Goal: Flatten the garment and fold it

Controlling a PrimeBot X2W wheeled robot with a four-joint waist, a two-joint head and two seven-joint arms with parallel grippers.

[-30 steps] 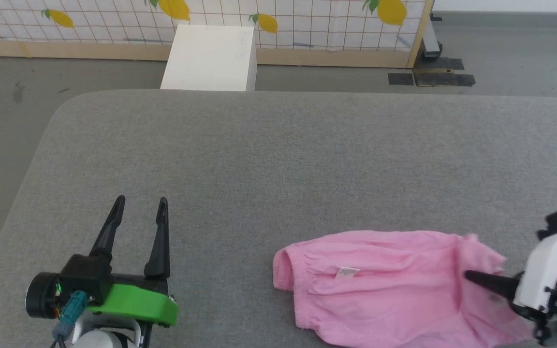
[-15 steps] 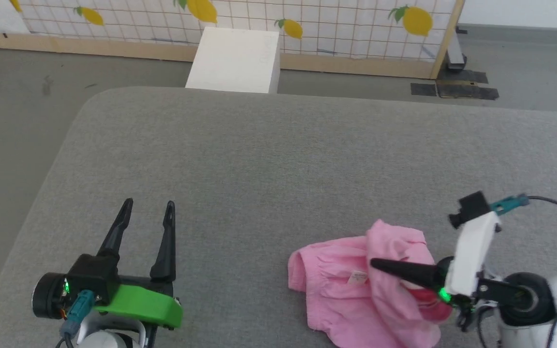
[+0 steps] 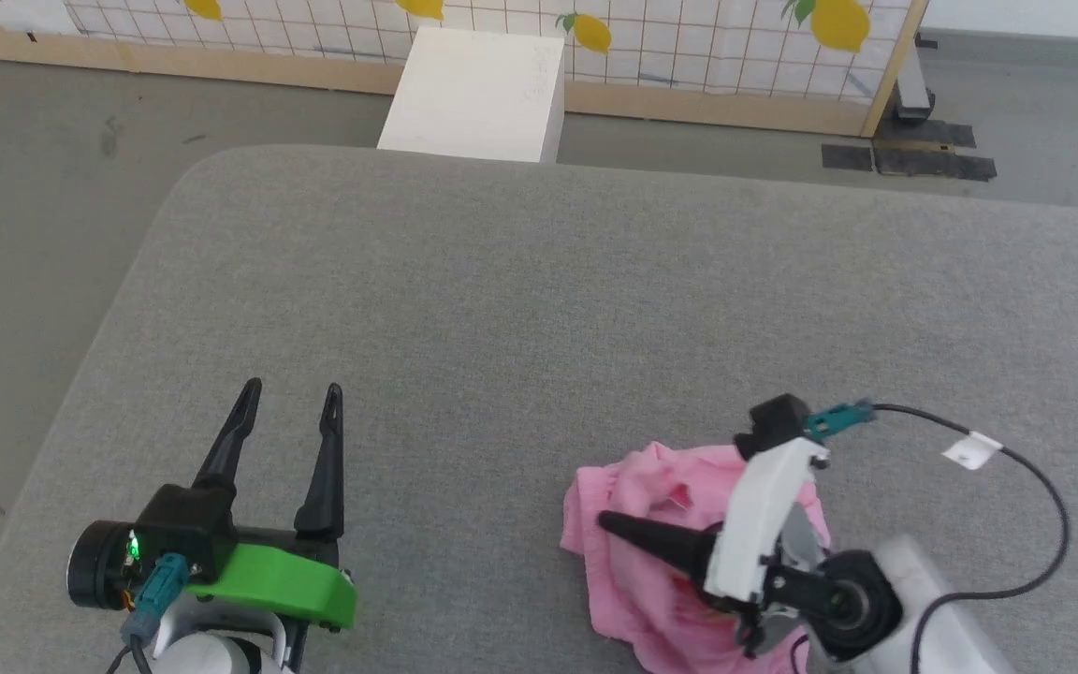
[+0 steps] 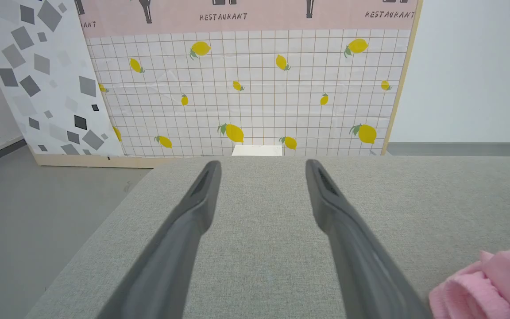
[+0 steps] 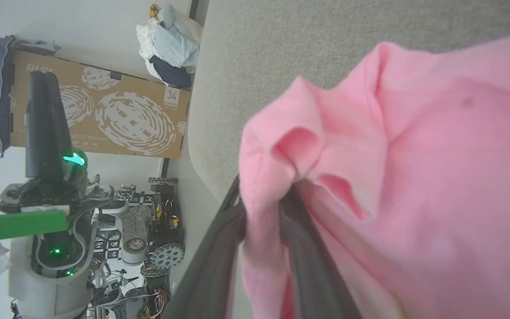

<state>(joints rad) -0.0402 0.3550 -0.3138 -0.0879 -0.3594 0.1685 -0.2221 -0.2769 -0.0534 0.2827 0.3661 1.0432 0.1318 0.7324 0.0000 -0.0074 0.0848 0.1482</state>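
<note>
The right tool (image 3: 619, 526) pinches a fold of the bunched light pink cloth garment (image 3: 661, 477) on the grey surface (image 3: 539, 309); the left tool (image 3: 293, 388) stands spread.

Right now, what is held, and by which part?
A fold of the light pink wrinkly cloth garment sits between the fingers of the right gripper; whether clamped, cannot tell; left gripper empty.

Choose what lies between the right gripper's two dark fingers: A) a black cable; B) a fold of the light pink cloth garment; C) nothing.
B: the right wrist view shows the light pink cloth garment bunched between the fingers of the right gripper.
</note>
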